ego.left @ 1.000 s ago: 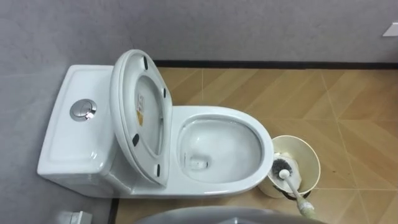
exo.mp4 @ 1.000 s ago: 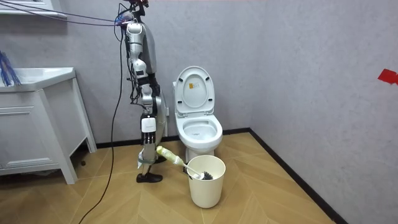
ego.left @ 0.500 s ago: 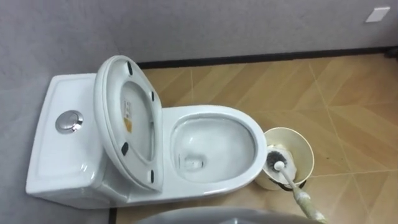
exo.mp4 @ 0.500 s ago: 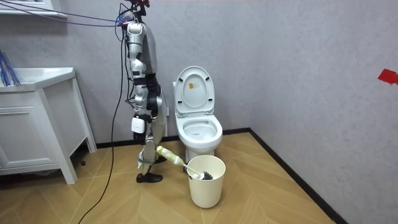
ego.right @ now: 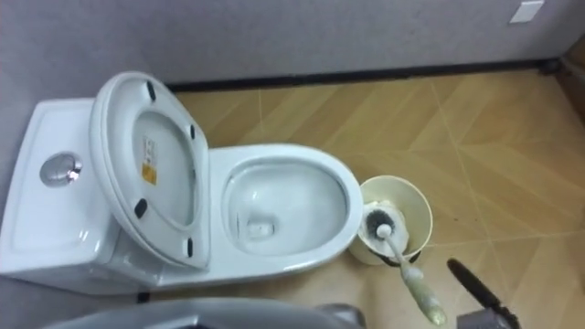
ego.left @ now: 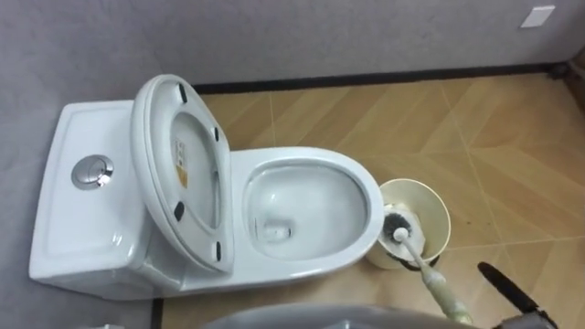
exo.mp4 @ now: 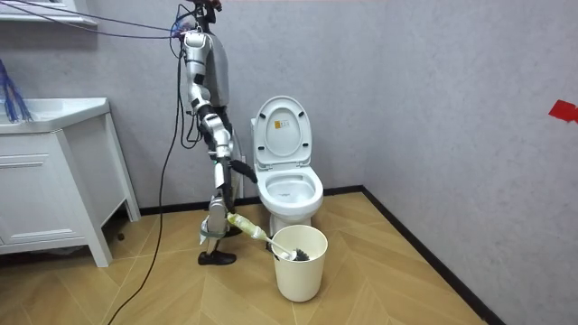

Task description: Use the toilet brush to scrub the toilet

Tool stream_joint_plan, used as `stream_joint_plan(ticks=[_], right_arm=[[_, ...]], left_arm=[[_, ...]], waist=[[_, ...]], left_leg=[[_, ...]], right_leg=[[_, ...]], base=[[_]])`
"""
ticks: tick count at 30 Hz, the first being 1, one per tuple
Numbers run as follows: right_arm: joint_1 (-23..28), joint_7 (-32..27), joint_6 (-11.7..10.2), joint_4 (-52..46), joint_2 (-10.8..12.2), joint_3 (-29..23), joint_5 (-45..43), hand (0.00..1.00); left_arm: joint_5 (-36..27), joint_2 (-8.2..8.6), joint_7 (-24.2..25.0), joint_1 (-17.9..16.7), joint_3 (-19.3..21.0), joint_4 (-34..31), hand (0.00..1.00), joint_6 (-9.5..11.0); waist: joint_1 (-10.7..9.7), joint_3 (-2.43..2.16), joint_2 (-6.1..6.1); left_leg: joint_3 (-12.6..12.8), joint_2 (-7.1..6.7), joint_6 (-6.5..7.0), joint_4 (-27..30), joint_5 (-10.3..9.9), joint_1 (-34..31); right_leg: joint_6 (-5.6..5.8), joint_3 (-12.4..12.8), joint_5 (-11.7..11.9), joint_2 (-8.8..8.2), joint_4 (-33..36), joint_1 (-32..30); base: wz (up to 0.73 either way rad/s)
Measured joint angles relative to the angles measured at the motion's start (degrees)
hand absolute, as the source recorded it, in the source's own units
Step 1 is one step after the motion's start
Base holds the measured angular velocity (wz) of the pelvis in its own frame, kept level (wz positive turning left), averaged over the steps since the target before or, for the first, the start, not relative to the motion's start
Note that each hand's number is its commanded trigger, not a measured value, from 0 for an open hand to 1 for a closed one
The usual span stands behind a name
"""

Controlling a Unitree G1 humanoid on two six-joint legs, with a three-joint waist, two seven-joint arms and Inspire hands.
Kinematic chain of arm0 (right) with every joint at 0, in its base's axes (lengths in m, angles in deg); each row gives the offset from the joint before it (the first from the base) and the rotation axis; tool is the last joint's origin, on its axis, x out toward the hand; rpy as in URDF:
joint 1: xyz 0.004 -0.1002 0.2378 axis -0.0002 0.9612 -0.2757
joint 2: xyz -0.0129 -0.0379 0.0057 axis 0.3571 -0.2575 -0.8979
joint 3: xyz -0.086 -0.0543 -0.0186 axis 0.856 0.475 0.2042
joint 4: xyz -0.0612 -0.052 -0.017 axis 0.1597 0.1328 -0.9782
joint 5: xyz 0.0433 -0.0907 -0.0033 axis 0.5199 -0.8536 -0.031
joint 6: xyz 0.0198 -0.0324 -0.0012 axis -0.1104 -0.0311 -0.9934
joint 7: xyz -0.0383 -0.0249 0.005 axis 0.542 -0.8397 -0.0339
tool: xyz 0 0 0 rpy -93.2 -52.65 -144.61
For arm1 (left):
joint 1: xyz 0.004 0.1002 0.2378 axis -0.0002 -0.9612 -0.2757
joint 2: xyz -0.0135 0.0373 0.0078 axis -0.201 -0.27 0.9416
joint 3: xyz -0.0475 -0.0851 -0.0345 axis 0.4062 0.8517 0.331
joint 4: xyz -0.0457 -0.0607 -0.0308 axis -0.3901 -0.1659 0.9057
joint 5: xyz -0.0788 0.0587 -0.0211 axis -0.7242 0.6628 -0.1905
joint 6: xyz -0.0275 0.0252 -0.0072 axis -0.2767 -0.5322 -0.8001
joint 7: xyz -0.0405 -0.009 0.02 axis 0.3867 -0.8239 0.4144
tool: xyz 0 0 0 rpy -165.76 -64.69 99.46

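Room view has the robot standing upright at the side of the toilet (exo.mp4: 287, 181), at about 9 o'clock of it, with its right hand (exo.mp4: 242, 168) held out toward the pan at seat height. On the floor at 6 o'clock of the toilet stands a cream bin (exo.mp4: 300, 271). The toilet brush (exo.mp4: 246, 223) leans out of the bin, slanting up toward 10 o'clock, as far as the robot's legs.

In the left eye view, looking down, the bowl (ego.left: 302, 157) lies open with its outlet showing at the bottom. The seat and lid (ego.left: 174, 174) are tipped up against the tank (ego.left: 82, 228) at 9 o'clock, and the flush button (ego.left: 91, 172) sits on top of the tank. The bin is just beside the bowl at 3 o'clock. Inside it sits the dark bristle head (ego.left: 397, 226), and the pale handle (ego.left: 446, 297) runs out over the rim toward 5 o'clock.

The right hand comes in at the lower right corner. What shows of it is stretched out straight, released and holding nothing. The handle's end lies at 9 o'clock of it, near but clearly apart.
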Motion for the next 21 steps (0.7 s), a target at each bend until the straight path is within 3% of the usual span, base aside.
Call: stream_joint_plan(ticks=[8, 13, 15, 18, 21], right_arm=[[-2.82, 0.55, -1.46, -5.14, -1.93, 9.84, -15.21, 0.0], [-4.39, 2.63, -1.97, -5.15, -2.75, 15.59, -21.32, 0.0], [-5.6, 3.18, -2.31, -3.77, -3.1, 17.33, -23.84, 0.0], [-8.46, 3.6, -2.61, 2.53, -4.33, 18.76, -25.97, 0.0], [-9.83, 4.41, -2.77, 6.27, -5.71, 20.04, -26.06, 0.0]], left_arm=[[0.23, -1.0, -0.17, 1.07, -1.84, -2.08, 0.0, 2.18], [0.11, -2.93, -0.2, 2.64, -4.74, -2.59, 0.0, 2.88], [-0.15, -3.25, -0.22, 3.35, -5.18, -2.69, 0.0, 3.2], [-0.29, -3.48, -0.49, 4.63, -6.19, -2.68, 0.0, 4.33], [-1.84, -4.06, -1.07, 6.75, -7.81, -2.67, 0.0, 6.04]], waist=[[2.69, 0.09, 0.27], [3.29, 0.1, 0.13], [3.29, -0.04, 0.72], [3.37, 0.4, 0.79], [4.85, 0.68, 1.52]], left_leg=[[-0.13, 0.34, -0.01, 0.48, 0.01, -2.24], [-1.45, 0.84, 0.01, 2.83, 0.0, -6.08], [-1.82, 0.93, 0.03, 4.42, 0.0, -8.86], [-3.1, 1.15, 0.18, 6.55, 0.06, -12.37], [-3.85, 2.01, 0.4, 8.96, -0.07, -16.56]], right_leg=[[-0.24, -0.35, 0.42, 0.17, 0.52, -2.18], [-0.4, -2.3, 0.56, 0.14, 1.26, -4.5], [-0.58, -3.21, 0.74, 0.19, 2.06, -6.62], [-0.64, -4.07, 0.78, 0.35, 3.27, -9.16], [-0.82, -4.54, 0.88, 0.53, 5.37, -12.93]], base=[[-0.01], [0.17], [0.14], [0.18], [0.09]])
